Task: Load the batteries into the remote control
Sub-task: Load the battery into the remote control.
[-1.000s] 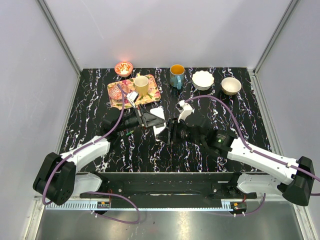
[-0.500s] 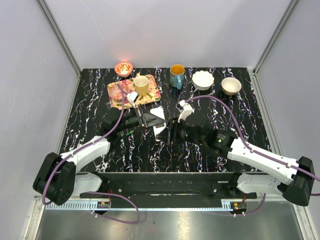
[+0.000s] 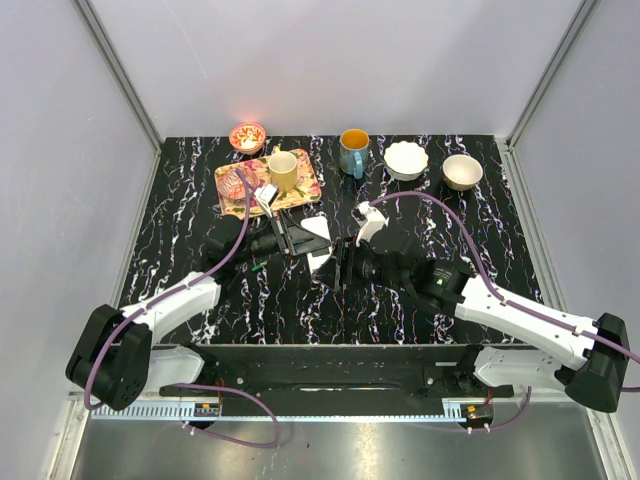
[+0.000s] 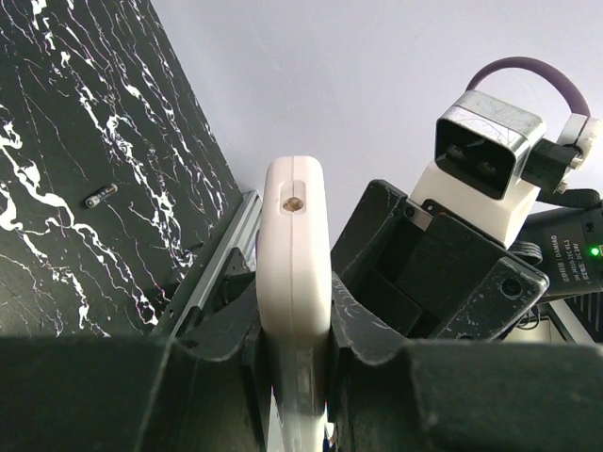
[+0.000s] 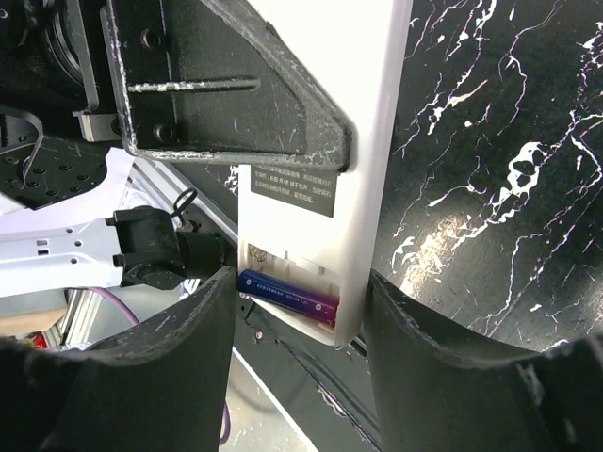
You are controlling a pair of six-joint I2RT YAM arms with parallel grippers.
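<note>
My left gripper (image 3: 305, 238) is shut on the white remote control (image 3: 320, 243) and holds it above the table; in the left wrist view the remote (image 4: 294, 282) stands edge-on between the fingers. In the right wrist view the remote's back (image 5: 325, 160) faces me with its compartment open. A blue-purple battery (image 5: 287, 294) lies tilted in the compartment. My right gripper (image 5: 297, 311) is open and straddles that end of the remote, its left finger (image 5: 179, 348) against the battery's end. Another battery (image 3: 258, 265) lies on the table and also shows in the left wrist view (image 4: 100, 196).
A patterned tray (image 3: 300, 190) at the back left carries a yellow cup (image 3: 283, 170). A small red bowl (image 3: 247, 136), a blue mug (image 3: 353, 150) and two white bowls (image 3: 406, 160) (image 3: 462, 171) stand along the back edge.
</note>
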